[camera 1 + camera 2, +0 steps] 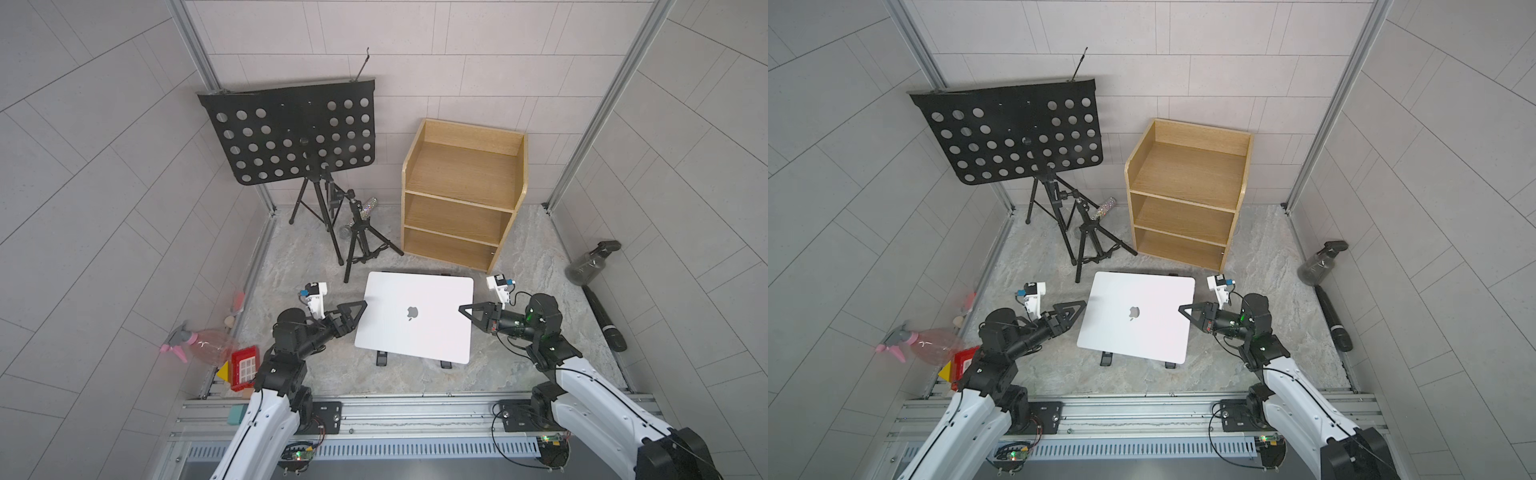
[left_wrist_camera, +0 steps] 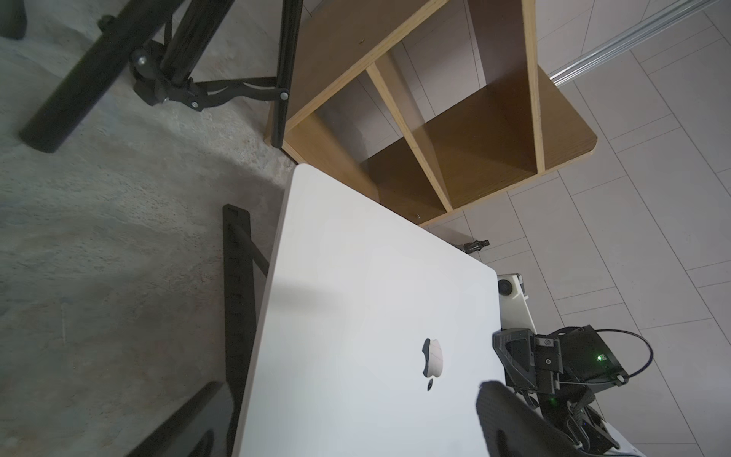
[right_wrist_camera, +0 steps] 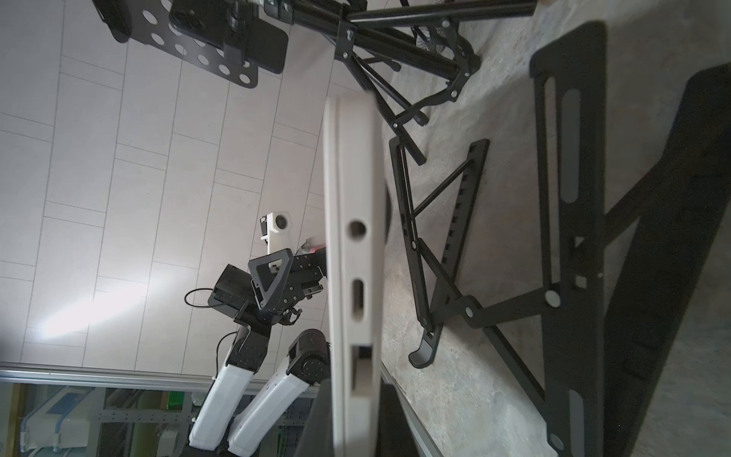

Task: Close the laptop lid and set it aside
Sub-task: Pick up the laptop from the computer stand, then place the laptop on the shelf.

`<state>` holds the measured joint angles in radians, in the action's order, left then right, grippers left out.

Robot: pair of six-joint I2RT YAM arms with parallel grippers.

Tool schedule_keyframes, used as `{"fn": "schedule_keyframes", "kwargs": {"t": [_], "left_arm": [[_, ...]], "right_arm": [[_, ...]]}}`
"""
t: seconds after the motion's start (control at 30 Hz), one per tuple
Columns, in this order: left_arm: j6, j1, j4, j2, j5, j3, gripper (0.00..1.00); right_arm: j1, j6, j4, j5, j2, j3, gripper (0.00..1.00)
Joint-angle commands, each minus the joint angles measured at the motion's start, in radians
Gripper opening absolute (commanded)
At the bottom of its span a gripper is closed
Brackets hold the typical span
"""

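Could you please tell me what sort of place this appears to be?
Probably a robot test cell: panel walls on aluminium posts, a mounting rail, and staged props such as a laptop, music stand and wooden shelf.

Bare marble table [image 1: 415, 380] lies open in front of the laptop [image 1: 415, 318] as far as the rail. It is also open on the laptop's right, out to the black cylinder [image 1: 604, 320] and the dark spray bottle [image 1: 590, 262] by the wall. Behind, the wooden shelf [image 1: 461, 199] stands near the laptop's far right corner, and a leg of the small tripod [image 1: 361, 245] ends just beside its far left corner. The black folding stand [image 3: 466, 310] fills the space under the laptop
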<state>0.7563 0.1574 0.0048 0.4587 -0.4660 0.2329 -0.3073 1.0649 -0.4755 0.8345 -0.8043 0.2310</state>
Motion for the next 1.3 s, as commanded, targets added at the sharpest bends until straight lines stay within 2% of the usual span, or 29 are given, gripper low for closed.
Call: {"fn": "schedule_keyframes", "kwargs": {"t": [0.0, 0.23, 0.37, 0.6, 0.97, 1.27], "left_arm": [[0.012, 0.004, -0.11, -0.026, 0.026, 0.054, 1.0], [-0.021, 0.004, -0.335, -0.118, 0.106, 0.296, 1.0], [-0.017, 0.002, -0.402, -0.118, 0.134, 0.375, 1.0], [0.028, 0.002, -0.42, -0.153, 0.153, 0.384, 1.0], [0.018, 0.002, -0.458, -0.191, 0.156, 0.378, 1.0], [0.007, 0.001, -0.467, -0.204, 0.146, 0.352, 1.0]], "right_arm": [[0.013, 0.107, -0.189, 0.037, 0.052, 0.049, 0.0], [0.043, 0.179, -0.161, -0.028, 0.172, 0.077, 0.0], [0.071, 0.211, -0.129, -0.055, 0.237, 0.106, 0.0], [0.096, 0.234, -0.056, -0.136, 0.321, 0.157, 0.0], [0.116, 0.273, -0.054, -0.228, 0.382, 0.195, 0.0], [0.172, 0.368, -0.213, -0.115, 0.201, 0.303, 0.0]]}}
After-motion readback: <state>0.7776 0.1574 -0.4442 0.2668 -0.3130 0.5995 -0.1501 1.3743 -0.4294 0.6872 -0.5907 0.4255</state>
